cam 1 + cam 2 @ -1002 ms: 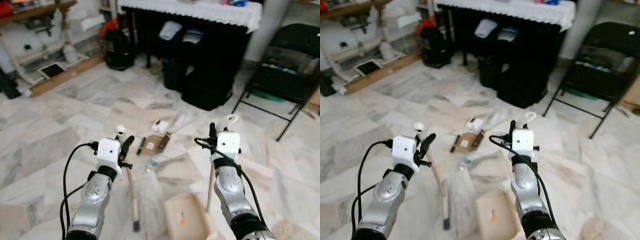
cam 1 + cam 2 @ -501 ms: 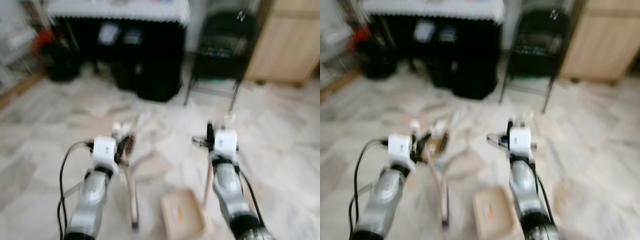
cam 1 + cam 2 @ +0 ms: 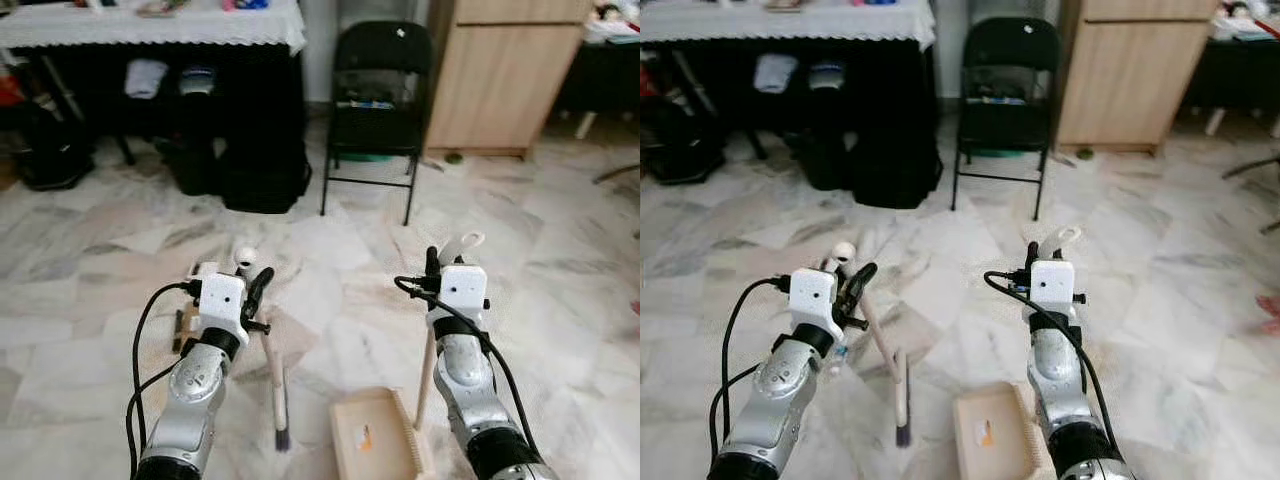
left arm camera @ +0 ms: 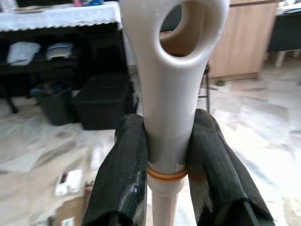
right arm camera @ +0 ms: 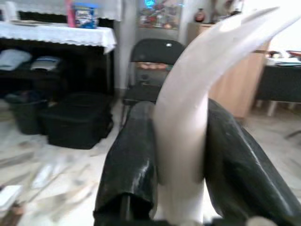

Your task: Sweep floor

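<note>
- Presently, left gripper: both black fingers pressed against the cream handle of the broom, just under its hanging loop. The broom slants down from the gripper to the marble floor, and its dark head rests there before the robot's left side.
- Right gripper: fingers closed on the pale curved handle of the dustpan. The wooden shaft drops from the gripper to the tan pan, which sits on the floor between the two arms, nearer the right one.
- Broom head and pan: near each other, apart.
- Cardboard scraps: lying on the floor just beyond the left arm, partly hidden by it.
- Black folding chair: standing ahead, centre of the room.
- Wooden cabinet: just beside the chair, on the robot's right.
- Dark table with white lace cloth: ahead to the left, with black bins and folded items under it.
</note>
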Motion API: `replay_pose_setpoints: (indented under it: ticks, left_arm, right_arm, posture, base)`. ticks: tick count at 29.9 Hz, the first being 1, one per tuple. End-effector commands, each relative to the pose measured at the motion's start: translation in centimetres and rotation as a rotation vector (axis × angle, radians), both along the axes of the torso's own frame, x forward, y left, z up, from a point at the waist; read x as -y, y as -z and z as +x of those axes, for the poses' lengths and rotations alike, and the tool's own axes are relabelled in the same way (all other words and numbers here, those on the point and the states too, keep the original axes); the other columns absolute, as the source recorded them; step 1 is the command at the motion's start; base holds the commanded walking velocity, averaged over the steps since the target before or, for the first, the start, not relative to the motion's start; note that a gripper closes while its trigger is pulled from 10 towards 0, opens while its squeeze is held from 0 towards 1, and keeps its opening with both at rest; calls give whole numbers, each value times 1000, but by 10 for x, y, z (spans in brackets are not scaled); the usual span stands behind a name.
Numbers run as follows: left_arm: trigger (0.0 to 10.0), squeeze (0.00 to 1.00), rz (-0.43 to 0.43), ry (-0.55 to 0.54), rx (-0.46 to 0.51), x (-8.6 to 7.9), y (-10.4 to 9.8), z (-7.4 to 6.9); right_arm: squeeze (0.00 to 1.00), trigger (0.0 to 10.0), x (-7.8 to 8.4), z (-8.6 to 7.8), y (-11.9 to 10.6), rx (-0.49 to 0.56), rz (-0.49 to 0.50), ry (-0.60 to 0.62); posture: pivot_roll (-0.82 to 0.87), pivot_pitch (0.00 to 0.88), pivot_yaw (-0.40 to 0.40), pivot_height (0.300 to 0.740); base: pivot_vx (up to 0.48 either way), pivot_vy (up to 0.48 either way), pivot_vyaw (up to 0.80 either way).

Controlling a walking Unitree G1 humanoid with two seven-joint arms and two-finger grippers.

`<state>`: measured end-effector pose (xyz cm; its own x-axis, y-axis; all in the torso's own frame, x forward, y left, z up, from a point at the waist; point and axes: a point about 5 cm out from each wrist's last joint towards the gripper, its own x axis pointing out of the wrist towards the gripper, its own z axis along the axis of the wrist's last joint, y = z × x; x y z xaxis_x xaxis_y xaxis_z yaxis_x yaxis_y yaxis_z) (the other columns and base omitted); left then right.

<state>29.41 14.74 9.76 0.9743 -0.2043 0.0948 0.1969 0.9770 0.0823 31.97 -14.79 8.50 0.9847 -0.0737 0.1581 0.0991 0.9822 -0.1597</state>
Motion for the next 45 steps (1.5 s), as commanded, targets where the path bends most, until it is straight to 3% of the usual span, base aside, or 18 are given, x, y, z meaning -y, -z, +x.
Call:
replay_pose_setpoints:
  ticks: [1,45]
  left_arm:
    - [10000,0,2,-7,27,-2,-6,1]
    - [10000,0,0,-14,30,-2,-8,3]
  right_arm:
    - [0,10000,-3,4,-11,57,12,-8]
    - [0,10000,0,5,-12,60,4,18]
  posture:
    - [98,0,47,740]
    - [100,0,46,740]
  base:
    - [0,274,0]
    - [0,281,-73]
